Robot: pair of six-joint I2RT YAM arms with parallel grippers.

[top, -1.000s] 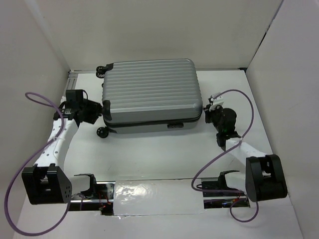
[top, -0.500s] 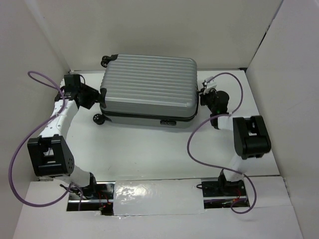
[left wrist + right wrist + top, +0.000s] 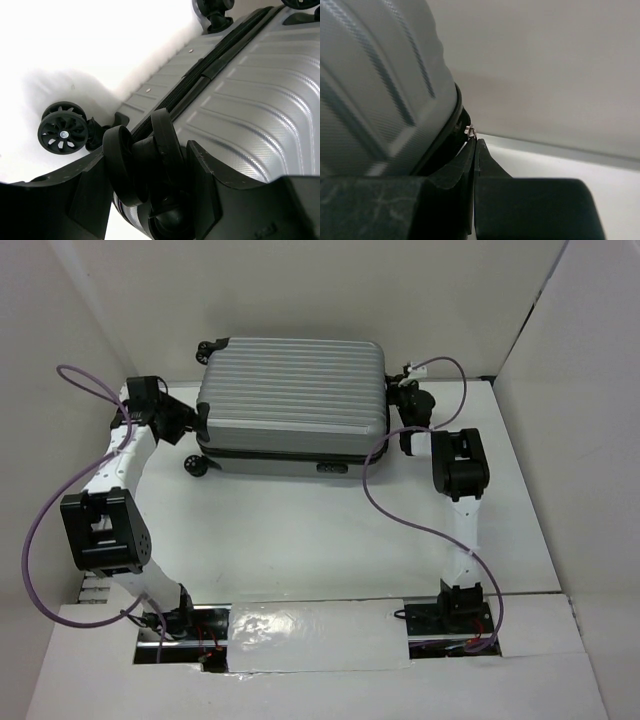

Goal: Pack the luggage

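So the big silver-grey ribbed hard-shell suitcase (image 3: 290, 390) is lying flat w/ both halves together, way out at the far side of the white tabletop (image 3: 300, 540). It's sandwiched btw the two pincers: just right of the left gripper (image 3: 197, 424), just left of the right gripper (image 3: 397, 400). Imo the step in hand is closing up / zipping rather than loading, bc the shell's already shut. In the left wrist view the left one's fingers (image 3: 200, 175) are clamped on a black twin-disc caster wheel (image 3: 162, 132), one finger each side. A second black spoked wheel (image 3: 64, 132) sits further out to their left, and nothing's holding that one. The right one's fingers (image 3: 447, 172) are pressed together, tips right at the dark zip seam (image 3: 452, 125), w/ a tiny metal tab (image 3: 469, 131) just ahead of them. Can't tell if the tab's actually nipped or only touching. Next move prob needs both sides to turn the case on the table and open up to let go. Pose-wise: left arm reaches fwd, elbow block near the table's left edge, forearm angled away, wrist turned inward at the case's wheel end. Right arm is stretched almost straight fwd, elbow high, wrist folded left at the case's far corner.
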